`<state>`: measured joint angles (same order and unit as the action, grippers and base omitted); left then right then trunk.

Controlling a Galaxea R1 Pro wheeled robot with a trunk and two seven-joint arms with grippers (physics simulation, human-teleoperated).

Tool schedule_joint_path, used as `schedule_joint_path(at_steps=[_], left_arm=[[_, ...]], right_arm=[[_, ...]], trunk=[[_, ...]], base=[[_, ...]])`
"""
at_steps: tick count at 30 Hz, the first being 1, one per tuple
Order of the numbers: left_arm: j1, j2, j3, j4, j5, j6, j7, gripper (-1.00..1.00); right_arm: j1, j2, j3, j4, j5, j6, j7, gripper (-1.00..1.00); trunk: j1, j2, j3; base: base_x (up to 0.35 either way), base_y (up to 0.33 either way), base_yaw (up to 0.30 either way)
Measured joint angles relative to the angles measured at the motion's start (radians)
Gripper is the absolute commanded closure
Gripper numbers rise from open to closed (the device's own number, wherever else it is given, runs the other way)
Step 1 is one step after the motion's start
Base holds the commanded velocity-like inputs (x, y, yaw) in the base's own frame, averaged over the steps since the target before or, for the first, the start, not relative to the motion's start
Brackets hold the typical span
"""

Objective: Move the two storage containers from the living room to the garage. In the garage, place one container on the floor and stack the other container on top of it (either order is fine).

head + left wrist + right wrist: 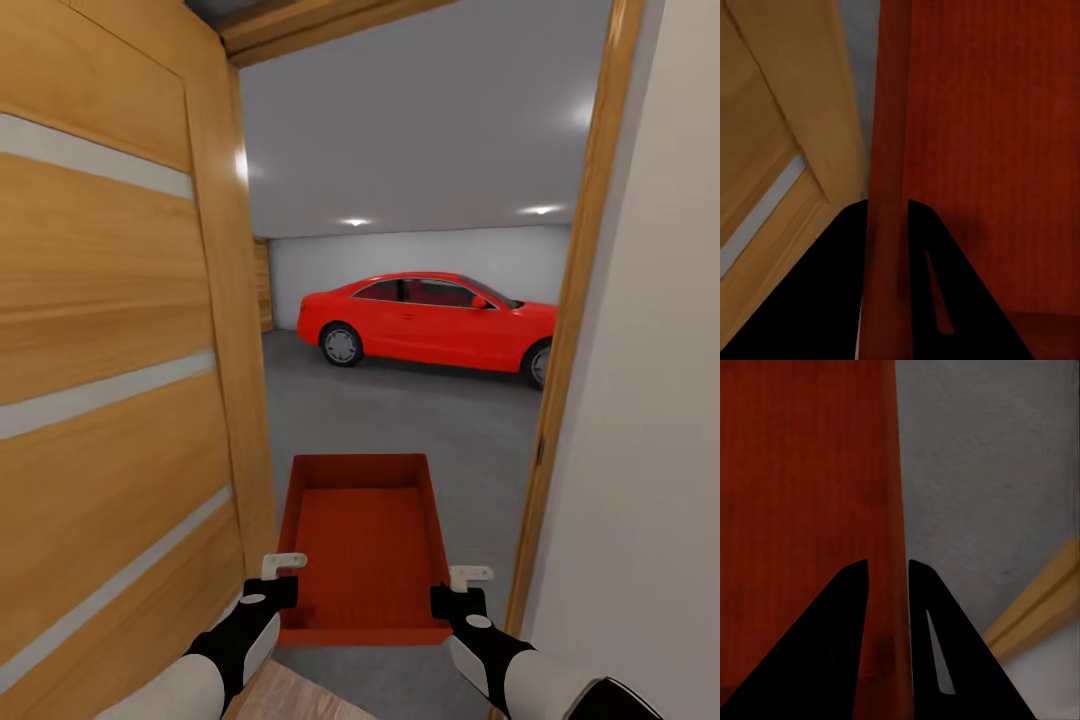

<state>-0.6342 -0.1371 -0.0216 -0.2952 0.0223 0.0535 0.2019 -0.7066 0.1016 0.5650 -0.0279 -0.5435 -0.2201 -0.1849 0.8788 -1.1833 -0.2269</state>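
Note:
One orange-red storage container (362, 545) hangs level between my two arms in the doorway, its ribbed bottom facing up at the head camera. My left gripper (270, 592) is shut on its left wall near the front corner; the left wrist view shows that wall (886, 150) pinched between the dark fingers (945, 285). My right gripper (447, 598) is shut on the right wall, which the right wrist view shows as a thin red edge (898, 510) between its fingers (832, 645). Below lies the garage's dark grey concrete floor (400, 420). The second container is out of view.
The light wooden door (110, 380) with glass slits stands open close on my left. The wooden door frame (570, 330) and a white wall (650, 400) are close on my right. A red car (430, 320) is parked across the far side of the garage. Wood planks (300, 700) lie underfoot.

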Motion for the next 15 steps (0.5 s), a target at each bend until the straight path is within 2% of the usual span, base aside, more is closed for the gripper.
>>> schedule_joint_path(at_steps=[15], left_arm=[[0.000,0.000,0.000,0.001,0.001,0.000,0.000,1.00]], right_arm=[[0.000,0.000,0.000,0.001,-0.001,0.000,0.000,1.00]], trunk=[[0.000,0.000,0.000]], base=[[0.280,0.216,-0.285]])
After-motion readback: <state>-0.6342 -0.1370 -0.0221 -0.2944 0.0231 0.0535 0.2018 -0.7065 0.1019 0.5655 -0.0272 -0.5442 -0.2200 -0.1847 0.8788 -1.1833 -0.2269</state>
